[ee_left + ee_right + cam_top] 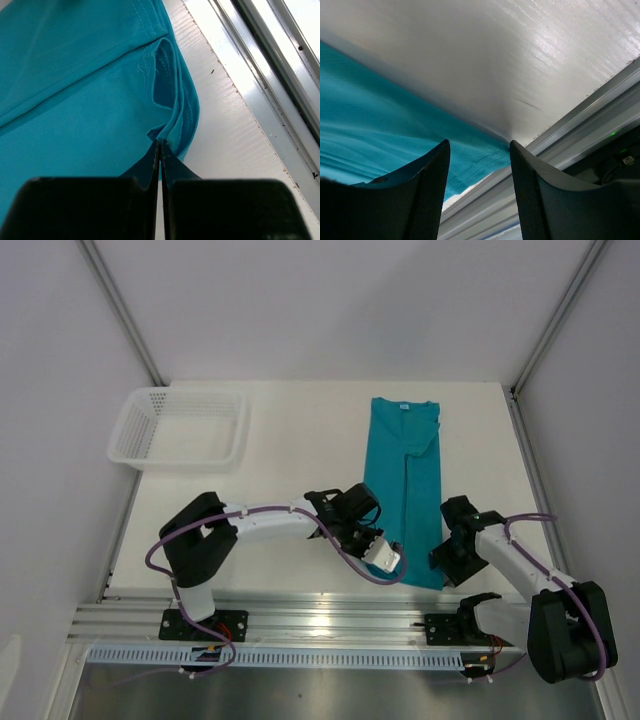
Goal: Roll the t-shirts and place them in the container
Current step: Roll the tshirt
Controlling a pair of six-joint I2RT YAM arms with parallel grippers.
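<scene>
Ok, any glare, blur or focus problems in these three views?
Top view: sharp and evenly lit, with glare on the rail. Left wrist view: shirt stitching crisp, left claw a dark, soft-edged mass. Right wrist view: table sheen washed out and blurry, right claw out of focus.

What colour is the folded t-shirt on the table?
The t-shirt is plain teal, no pattern; it shows best in the left wrist view.

Overhead — wrist close-ups on t-shirt (403,490)
</scene>
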